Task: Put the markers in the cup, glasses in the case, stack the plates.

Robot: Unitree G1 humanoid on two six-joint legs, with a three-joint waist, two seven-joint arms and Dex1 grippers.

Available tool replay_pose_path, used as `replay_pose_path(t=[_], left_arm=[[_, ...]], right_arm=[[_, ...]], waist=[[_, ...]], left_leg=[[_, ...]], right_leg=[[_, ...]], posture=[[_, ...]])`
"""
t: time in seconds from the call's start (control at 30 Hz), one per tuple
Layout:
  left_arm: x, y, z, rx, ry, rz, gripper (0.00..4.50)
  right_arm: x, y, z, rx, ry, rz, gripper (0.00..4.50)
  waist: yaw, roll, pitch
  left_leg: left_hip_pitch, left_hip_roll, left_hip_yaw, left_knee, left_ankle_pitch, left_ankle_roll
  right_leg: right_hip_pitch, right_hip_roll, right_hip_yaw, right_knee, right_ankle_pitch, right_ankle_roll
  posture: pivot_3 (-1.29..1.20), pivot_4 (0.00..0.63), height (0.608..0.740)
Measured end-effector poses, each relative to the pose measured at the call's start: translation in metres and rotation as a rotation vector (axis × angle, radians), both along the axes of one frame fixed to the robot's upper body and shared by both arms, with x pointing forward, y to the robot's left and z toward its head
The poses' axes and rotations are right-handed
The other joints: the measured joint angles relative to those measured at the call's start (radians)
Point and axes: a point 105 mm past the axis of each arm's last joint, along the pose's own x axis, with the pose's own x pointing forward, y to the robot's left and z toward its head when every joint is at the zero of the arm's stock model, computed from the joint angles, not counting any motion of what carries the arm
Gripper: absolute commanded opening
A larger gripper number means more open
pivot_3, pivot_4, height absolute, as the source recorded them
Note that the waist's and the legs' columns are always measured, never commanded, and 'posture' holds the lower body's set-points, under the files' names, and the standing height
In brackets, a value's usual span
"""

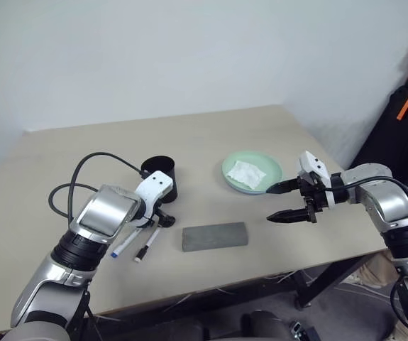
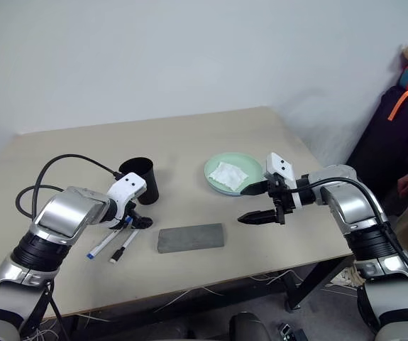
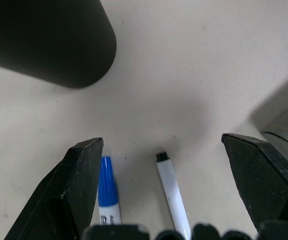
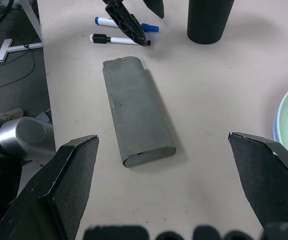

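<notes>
Beige tabletop (image 1: 260, 135) with both arms over its near half. The left gripper (image 3: 159, 190), jaws spread and holding nothing, points down over the two markers, which lie side by side and flat: the blue-capped marker (image 3: 106, 187) just beside one black finger (image 3: 68, 195), the black-capped marker (image 3: 171, 187) between the fingers. The black cup (image 2: 141, 179) stands upright just behind them, a black cable (image 1: 83, 177) looping from the left arm beside it. The grey case (image 1: 215, 236) lies closed near the front edge, between the two arms. The right gripper (image 1: 289, 202), jaws spread wide and empty, hovers just beside the mint green plate (image 1: 235, 162), which carries a crumpled white napkin (image 1: 247, 173); a light blue rim (image 4: 275, 131) shows at the green plate's edge.
</notes>
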Motion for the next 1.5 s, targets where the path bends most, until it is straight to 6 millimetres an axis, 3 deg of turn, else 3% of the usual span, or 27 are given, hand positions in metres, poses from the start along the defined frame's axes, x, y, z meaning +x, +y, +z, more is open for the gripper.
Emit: replay_pose_path(t=[0.3, 0.47, 0.57, 0.9, 1.33, 1.4, 1.5], left_arm=[[-0.015, 0.003, -0.021, -0.006, 0.081, 0.035, 4.02], [-0.015, 0.001, -0.022, -0.013, 0.079, 0.033, 4.02], [-0.016, 0.000, -0.022, -0.018, 0.081, 0.030, 3.50], [-0.017, -0.004, -0.025, -0.028, 0.091, 0.012, 0.07], [-0.011, -0.008, -0.023, -0.043, 0.014, -0.054, 0.03], [-0.007, -0.016, -0.012, -0.100, -0.045, -0.092, 0.03], [0.003, -0.043, 0.029, -0.288, -0.230, -0.194, 0.03]], right_arm=[[-0.001, 0.000, -0.001, 0.000, 0.007, 0.005, 4.50], [-0.001, 0.000, -0.001, 0.000, 0.008, 0.005, 4.50], [-0.001, 0.000, -0.001, 0.000, 0.011, 0.003, 4.50], [-0.002, 0.000, 0.000, 0.000, 0.012, 0.004, 4.50], [-0.002, 0.000, 0.000, -0.001, 0.013, 0.004, 4.50], [-0.002, 0.000, 0.000, -0.001, 0.013, 0.004, 4.50], [-0.002, 0.000, 0.000, 0.000, 0.013, 0.005, 4.50]], waist=[[0.000, 0.000, 0.000], [0.000, 0.000, 0.000], [0.000, 0.000, 0.000], [-0.001, 0.000, 0.000], [0.000, -0.001, 0.000], [0.001, -0.001, 0.000], [0.001, -0.001, 0.000]], left_leg=[[0.000, 0.000, 0.000, 0.000, 0.000, 0.000], [0.000, -0.001, 0.000, 0.000, 0.000, 0.000], [0.000, -0.001, 0.000, 0.000, 0.000, 0.000], [0.001, -0.001, 0.000, 0.000, 0.000, 0.000], [0.001, -0.001, 0.000, 0.000, 0.000, 0.000], [0.000, 0.000, 0.000, 0.001, 0.000, 0.000], [-0.002, 0.001, 0.001, 0.003, 0.001, 0.000]], right_leg=[[0.000, 0.000, 0.000, 0.000, 0.000, 0.000], [0.001, 0.000, 0.001, 0.000, 0.000, 0.000], [0.001, 0.000, 0.001, 0.000, 0.000, 0.000], [0.003, 0.000, 0.001, 0.000, 0.000, 0.000], [0.003, 0.000, 0.000, 0.000, 0.000, 0.000], [0.000, 0.000, 0.000, 0.000, 0.000, 0.000], [0.001, -0.001, 0.001, 0.000, 0.000, 0.000]], posture=[[0.00, 0.000, 0.735], [0.00, 0.000, 0.735], [0.00, 0.000, 0.735], [0.00, 0.000, 0.735], [0.00, 0.000, 0.735], [0.00, 0.000, 0.735], [0.00, 0.000, 0.735]])
